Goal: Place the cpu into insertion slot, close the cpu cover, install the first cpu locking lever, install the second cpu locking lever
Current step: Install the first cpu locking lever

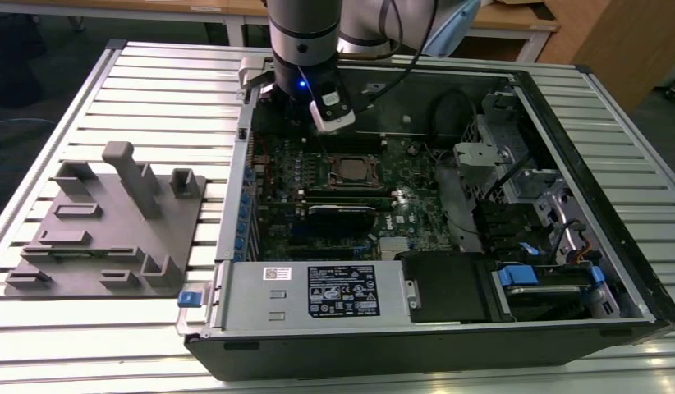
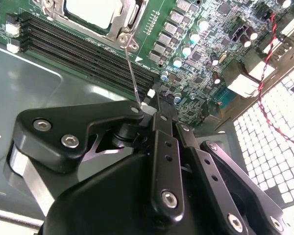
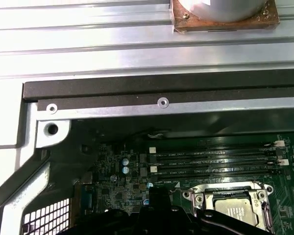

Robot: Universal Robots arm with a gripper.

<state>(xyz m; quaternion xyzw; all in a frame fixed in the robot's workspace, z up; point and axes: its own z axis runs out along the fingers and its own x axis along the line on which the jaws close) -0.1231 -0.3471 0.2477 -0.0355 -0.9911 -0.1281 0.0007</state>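
Overhead, the arm reaches into the open computer case (image 1: pixel 425 349) on the slatted table (image 1: pixel 151 90), with a grey fixture (image 1: pixel 107 238) lying toward the exterior view's left. The gripper (image 2: pixel 156 100) has its fingers drawn together next to the free end of a thin wire locking lever (image 2: pixel 131 73), which rises tilted from its hinge at a corner of the insertion slot (image 1: pixel 328 168). The cpu (image 2: pixel 90 10) sits in that slot on the green circuit board (image 2: pixel 196 29). Its silver top shows through the cut-out of the cpu cover (image 2: pixel 121 23), which lies flat over it.
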